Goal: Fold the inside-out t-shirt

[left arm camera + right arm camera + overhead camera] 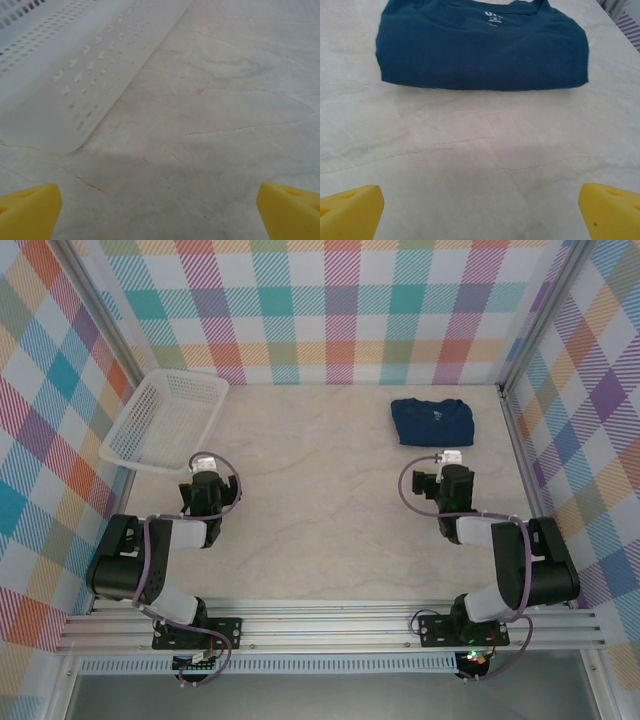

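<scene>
Folded t-shirt (432, 421) lies crosswise — collar (525, 4) facing away.

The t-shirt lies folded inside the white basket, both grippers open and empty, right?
No. The t-shirt lies folded on the table, apart from the white basket, as the top external view shows. The left gripper and right gripper are open and empty.

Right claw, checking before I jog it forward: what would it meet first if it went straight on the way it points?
Probably the near folded edge of the t-shirt, straight ahead of the open right claw across bare table; its downward tilt is hard to judge.
</scene>
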Tool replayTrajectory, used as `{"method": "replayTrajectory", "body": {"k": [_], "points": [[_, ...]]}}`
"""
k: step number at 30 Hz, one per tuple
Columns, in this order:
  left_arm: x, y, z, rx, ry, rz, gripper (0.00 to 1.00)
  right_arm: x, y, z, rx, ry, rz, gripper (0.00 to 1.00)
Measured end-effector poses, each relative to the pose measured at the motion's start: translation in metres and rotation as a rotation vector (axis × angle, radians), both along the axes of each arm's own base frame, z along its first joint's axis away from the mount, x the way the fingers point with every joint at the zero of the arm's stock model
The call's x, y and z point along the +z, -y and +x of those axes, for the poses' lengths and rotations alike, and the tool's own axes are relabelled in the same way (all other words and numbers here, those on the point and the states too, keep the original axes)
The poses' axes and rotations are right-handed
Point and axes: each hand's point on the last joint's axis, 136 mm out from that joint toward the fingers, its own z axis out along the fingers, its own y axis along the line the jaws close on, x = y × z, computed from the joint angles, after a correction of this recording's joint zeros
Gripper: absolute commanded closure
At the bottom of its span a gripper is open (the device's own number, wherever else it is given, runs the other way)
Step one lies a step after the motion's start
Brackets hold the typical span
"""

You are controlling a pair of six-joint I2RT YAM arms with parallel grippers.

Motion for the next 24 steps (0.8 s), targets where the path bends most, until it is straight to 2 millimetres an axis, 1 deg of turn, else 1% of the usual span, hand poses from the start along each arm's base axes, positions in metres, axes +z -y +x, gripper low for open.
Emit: {"method": "replayTrajectory", "body": {"k": [3,6,11,24], "points": [[-0.004,0.006,0.001,-0.038,0.005,-0.022,0.0,-0.003,0.009,0.0,-0.001,0.012,0.033,0.0],[0.001,0.011,0.004,-0.061,0.027,-0.036,0.0,-0.004,0.012,0.005,0.01,0.031,0.069,0.0],[0.006,0.014,0.008,-0.077,0.053,-0.046,0.0,0.0,0.007,0.007,0.044,0.054,0.093,0.0],[0.007,0.015,0.008,-0.079,0.056,-0.047,0.0,0.005,0.003,0.01,0.065,0.077,0.103,0.0]]}}
